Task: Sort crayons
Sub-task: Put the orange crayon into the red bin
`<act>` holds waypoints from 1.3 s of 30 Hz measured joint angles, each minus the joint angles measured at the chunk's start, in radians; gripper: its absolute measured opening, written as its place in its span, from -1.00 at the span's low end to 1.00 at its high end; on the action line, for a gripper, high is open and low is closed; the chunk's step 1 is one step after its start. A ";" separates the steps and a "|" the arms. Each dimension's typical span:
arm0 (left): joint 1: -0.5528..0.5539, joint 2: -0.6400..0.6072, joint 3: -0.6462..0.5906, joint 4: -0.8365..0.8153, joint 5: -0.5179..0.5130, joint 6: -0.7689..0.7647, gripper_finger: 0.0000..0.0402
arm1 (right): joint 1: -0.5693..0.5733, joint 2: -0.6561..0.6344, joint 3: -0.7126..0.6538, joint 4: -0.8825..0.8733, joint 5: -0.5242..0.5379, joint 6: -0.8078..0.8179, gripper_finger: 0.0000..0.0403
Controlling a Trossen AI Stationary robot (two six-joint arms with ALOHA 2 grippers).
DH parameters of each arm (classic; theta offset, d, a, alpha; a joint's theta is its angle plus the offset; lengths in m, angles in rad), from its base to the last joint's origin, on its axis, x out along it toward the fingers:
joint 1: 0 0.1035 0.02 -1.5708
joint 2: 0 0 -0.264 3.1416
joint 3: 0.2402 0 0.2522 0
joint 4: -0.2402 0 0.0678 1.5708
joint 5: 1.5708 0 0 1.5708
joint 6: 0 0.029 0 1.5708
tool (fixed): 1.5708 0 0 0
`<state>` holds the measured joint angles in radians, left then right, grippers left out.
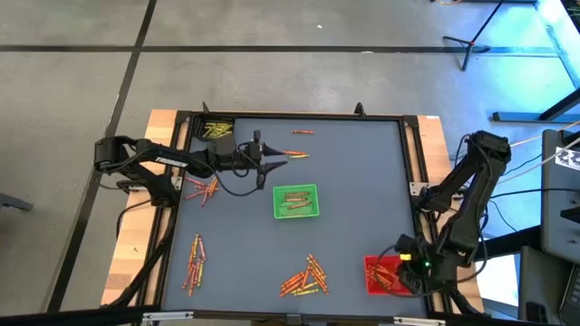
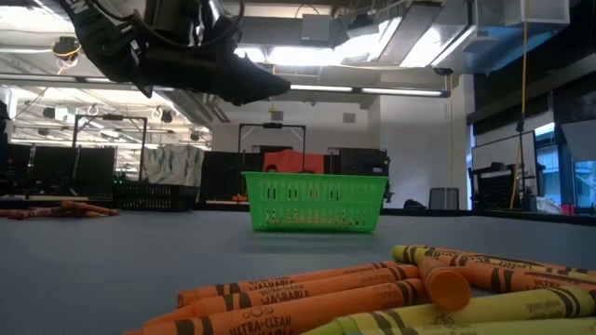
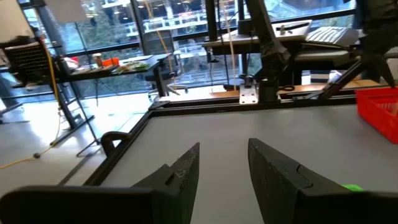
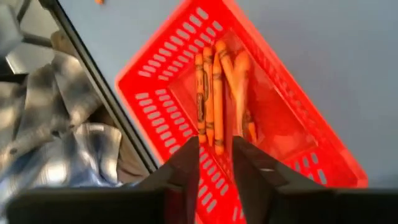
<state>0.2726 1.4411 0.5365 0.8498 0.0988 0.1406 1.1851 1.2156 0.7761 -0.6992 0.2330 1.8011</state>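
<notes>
Crayons (image 4: 217,93) lie in the red tray (image 4: 155,106), just below the right gripper's (image 4: 214,163) parted, empty fingers; left gripper (image 3: 221,168) hovers with fingers apart.

The red tray (image 4: 249,118) and green tray (image 2: 315,201) looked like perforated plastic. The table (image 1: 362,226) had a matt grey top edged with pale wood. The crayons (image 2: 307,302) wore printed paper wrappers.
</notes>
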 joint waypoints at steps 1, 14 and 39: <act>-0.001 0.000 0.000 -0.001 -0.007 0.000 -0.40 | 0.000 -0.001 0.000 0.000 0.009 -0.007 -0.50; -0.001 0.000 0.000 -0.008 -0.010 -0.033 -0.40 | -0.423 -0.093 0.000 -0.145 0.183 -0.743 -0.24; 0.058 0.000 0.000 -0.134 -0.089 -0.011 -0.40 | -1.360 0.120 0.000 0.562 0.020 -1.896 -0.26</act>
<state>0.3310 1.4414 0.5369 0.7157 0.0093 0.1292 -0.1749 1.3354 0.7765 -0.1374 0.2527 -0.0946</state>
